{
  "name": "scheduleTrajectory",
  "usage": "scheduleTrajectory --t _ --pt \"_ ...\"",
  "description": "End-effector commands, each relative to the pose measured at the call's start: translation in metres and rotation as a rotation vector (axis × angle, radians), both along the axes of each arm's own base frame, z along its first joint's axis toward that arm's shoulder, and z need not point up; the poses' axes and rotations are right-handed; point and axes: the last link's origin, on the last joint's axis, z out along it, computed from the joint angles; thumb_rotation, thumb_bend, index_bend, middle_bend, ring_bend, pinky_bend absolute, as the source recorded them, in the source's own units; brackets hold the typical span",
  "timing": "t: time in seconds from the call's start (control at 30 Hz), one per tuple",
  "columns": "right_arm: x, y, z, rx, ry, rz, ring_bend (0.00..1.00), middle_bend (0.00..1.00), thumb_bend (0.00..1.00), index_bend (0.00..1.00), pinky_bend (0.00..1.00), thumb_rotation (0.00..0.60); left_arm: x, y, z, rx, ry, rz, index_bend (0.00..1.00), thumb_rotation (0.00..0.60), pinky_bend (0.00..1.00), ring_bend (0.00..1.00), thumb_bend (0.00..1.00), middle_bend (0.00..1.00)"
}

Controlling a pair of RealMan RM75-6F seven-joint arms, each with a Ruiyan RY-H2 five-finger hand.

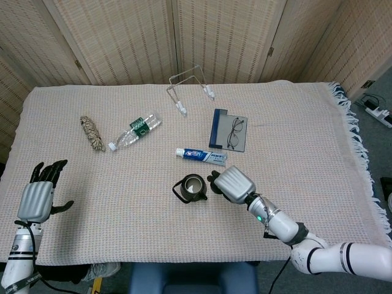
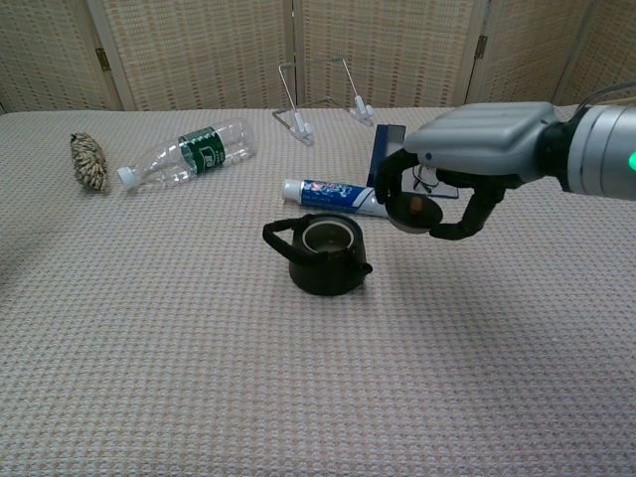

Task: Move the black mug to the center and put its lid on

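The black mug [image 1: 191,188] [image 2: 323,257] stands open-topped near the table's middle, its handle to the left. My right hand [image 1: 231,184] [image 2: 467,159] hovers just right of the mug and above the table, holding the round lid [image 2: 413,211] underneath in curled fingers. From the head view the lid is hidden by the hand. My left hand [image 1: 40,193] hovers above the table's near left edge, fingers spread, holding nothing; the chest view does not show it.
A toothpaste tube [image 1: 201,155] [image 2: 346,196] lies just behind the mug. Glasses on a dark case [image 1: 229,130] [image 2: 415,162], a wire stand [image 1: 190,89], a plastic bottle [image 1: 135,130] [image 2: 187,152] and a rope bundle [image 1: 91,132] [image 2: 88,160] sit further back.
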Motion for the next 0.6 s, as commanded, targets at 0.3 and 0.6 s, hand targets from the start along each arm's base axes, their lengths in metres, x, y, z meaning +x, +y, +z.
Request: scheduleTrajectory --t 0.3,0.6 --pt "0.038 -0.015 -0.037 0.006 0.075 0.016 0.89 0.35 0.38 0.39 0.81 0.600 -0.004 -0.004 0.005 0.015 0.000 0.011 0.05 0.600 0.00 0.11 0.09 0.09" --pt "0.056 -0.023 -0.051 -0.012 0.098 0.026 0.89 0.34 0.38 0.39 0.81 0.600 -0.006 -0.006 0.007 0.018 0.002 0.021 0.05 0.600 0.00 0.11 0.09 0.09"
